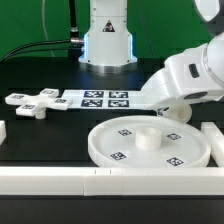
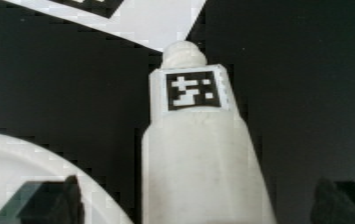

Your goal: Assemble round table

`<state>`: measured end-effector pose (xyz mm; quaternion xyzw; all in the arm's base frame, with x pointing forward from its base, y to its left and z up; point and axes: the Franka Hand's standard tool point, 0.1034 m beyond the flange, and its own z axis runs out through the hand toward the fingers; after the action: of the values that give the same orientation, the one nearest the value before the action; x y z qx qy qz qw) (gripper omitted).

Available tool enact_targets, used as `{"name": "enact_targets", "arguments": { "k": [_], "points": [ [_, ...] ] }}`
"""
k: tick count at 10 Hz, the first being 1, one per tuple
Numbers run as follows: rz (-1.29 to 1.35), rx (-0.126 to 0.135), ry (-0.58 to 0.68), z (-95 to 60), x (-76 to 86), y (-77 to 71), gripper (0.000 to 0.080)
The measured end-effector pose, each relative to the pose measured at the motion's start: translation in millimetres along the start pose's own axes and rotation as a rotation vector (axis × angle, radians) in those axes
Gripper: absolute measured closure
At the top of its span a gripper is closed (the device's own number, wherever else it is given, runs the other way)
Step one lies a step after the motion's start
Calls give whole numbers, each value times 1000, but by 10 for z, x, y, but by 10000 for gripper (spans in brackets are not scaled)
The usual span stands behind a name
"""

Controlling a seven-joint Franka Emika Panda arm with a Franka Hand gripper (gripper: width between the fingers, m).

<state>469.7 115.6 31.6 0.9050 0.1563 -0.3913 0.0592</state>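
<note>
The long tapering white leg [image 2: 199,140] lies on the black table with a square tag on its upper side and a narrower tip pointing at the marker board [image 2: 142,14]. My gripper [image 2: 192,206] is open. One dark finger [image 2: 42,202] stands on each side of the leg, with a gap at both. In the exterior view my gripper [image 1: 168,106] is low, just behind the large round rimmed disc [image 1: 150,146], and hides part of the leg. The disc's rim also shows in the wrist view [image 2: 32,165]. The small cross-shaped base [image 1: 30,103] lies far to the exterior view's left.
The marker board [image 1: 95,98] lies flat behind the disc. Long white border walls run along the front [image 1: 60,181] and the exterior view's right [image 1: 214,135]. The robot's base [image 1: 107,40] stands at the back.
</note>
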Motion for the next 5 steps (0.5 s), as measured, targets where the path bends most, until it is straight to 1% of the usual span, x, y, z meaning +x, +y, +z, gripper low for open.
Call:
{"name": "enact_targets", "arguments": {
  "k": [5],
  "points": [
    [-4,3,12,113,61,-11,162]
  ]
}}
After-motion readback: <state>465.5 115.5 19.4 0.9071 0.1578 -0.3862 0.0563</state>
